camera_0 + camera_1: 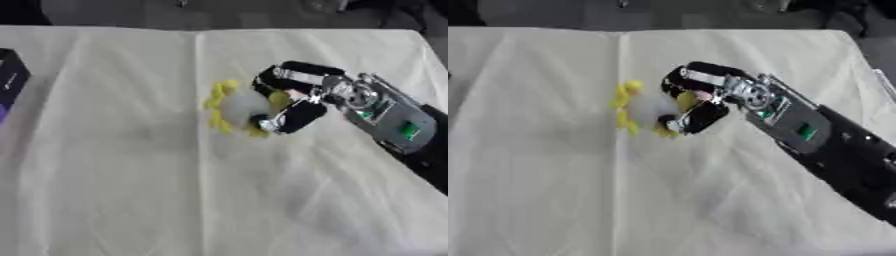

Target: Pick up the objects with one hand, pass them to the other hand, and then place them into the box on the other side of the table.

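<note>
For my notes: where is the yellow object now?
The yellow object is held up near the table's middle above the white cloth, with the right hand curled around its right side.

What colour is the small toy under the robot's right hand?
Yellow with a pale grey middle, best in the left eye view.

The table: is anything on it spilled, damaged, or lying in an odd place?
Nothing stands out. Above the white cloth one yellow and pale object is held up near the middle, and the right hand has its fingers curled around it. A dark box sits at the left edge. The cloth has only creases.
</note>
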Tool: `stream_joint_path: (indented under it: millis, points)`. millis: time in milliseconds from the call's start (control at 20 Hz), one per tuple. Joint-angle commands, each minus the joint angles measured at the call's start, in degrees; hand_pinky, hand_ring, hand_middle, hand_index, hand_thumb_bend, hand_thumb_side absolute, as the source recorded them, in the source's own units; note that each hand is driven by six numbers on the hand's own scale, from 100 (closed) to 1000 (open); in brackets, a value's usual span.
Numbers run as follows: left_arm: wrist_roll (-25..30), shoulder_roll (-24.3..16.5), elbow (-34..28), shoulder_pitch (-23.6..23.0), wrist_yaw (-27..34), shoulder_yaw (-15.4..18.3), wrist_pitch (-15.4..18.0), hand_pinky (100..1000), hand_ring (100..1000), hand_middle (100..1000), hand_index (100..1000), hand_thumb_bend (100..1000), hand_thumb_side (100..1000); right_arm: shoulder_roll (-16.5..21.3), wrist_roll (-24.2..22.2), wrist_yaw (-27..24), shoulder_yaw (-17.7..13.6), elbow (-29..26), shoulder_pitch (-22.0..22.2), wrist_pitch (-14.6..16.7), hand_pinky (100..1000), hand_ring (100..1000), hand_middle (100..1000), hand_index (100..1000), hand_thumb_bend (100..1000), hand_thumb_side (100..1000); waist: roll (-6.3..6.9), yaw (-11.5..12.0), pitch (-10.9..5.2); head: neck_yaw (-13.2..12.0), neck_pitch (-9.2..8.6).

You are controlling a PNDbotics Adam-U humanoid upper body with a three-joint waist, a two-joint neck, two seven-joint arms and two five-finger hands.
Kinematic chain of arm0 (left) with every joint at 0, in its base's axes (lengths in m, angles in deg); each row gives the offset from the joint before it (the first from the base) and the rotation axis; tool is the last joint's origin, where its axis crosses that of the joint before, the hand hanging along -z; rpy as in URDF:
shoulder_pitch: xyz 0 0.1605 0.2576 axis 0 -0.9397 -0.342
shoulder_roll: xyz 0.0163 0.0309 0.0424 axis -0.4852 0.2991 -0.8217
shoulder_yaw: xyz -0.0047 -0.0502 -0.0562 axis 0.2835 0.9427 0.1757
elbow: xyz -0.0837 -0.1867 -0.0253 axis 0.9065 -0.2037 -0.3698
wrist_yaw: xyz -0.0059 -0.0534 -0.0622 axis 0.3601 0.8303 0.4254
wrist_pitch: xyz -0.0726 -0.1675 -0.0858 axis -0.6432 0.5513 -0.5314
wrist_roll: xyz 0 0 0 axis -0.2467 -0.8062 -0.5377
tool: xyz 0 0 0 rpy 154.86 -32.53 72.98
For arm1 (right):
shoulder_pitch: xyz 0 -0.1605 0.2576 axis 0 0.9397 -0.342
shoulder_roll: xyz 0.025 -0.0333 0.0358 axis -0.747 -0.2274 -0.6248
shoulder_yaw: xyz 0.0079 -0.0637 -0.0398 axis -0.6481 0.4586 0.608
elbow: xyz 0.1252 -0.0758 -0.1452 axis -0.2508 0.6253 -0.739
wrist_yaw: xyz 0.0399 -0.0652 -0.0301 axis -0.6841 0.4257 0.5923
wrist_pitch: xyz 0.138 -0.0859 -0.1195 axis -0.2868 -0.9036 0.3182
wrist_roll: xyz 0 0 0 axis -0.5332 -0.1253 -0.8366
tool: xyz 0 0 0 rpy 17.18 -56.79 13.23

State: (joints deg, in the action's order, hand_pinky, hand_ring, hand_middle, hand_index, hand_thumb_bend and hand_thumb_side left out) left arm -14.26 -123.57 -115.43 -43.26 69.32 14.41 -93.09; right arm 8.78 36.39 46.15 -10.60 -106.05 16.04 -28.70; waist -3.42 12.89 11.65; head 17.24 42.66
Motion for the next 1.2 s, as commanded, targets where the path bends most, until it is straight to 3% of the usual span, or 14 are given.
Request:
stream_joint_path:
  millis: [50, 450, 850, 1200]
  points:
    - [1.29, -1.93, -1.38, 1.39, -0.94, -0.61, -0.29, 802, 624, 650, 624, 765, 491, -2.79, 1.14, 0.00, -0.62, 0.55, -1.55, 0.52, 709, 489, 385, 497, 100, 100, 1.18, -0.13, -1.60, -0.42, -0.75]
    - [7.14, -5.78, -2.90, 6.14, -4.08, -6.17, -3.69, 803, 628, 641, 634, 773, 485, -10.22, 4.30, 1.65, 1.00, 3.97, -4.15, 1.59, 699, 478, 387, 499, 100, 100, 1.95, -0.28, -2.05, -1.23, -1.03]
    - [14.40, -10.89, -6.21, 13.80, -5.17, -17.00, -10.60, 811, 654, 664, 672, 781, 489, -16.61, 8.57, 2.54, 3.37, 8.01, -5.32, 2.91, 700, 471, 394, 508, 100, 100, 2.83, -0.65, -2.54, -2.08, -0.70]
    - [20.84, -10.59, -7.97, 21.97, -4.81, -26.63, -15.68, 819, 681, 691, 702, 772, 488, -19.99, 10.98, 2.72, 5.99, 11.42, -6.12, 5.53, 688, 473, 407, 522, 100, 100, 3.47, -0.37, -2.99, -2.24, -0.50]
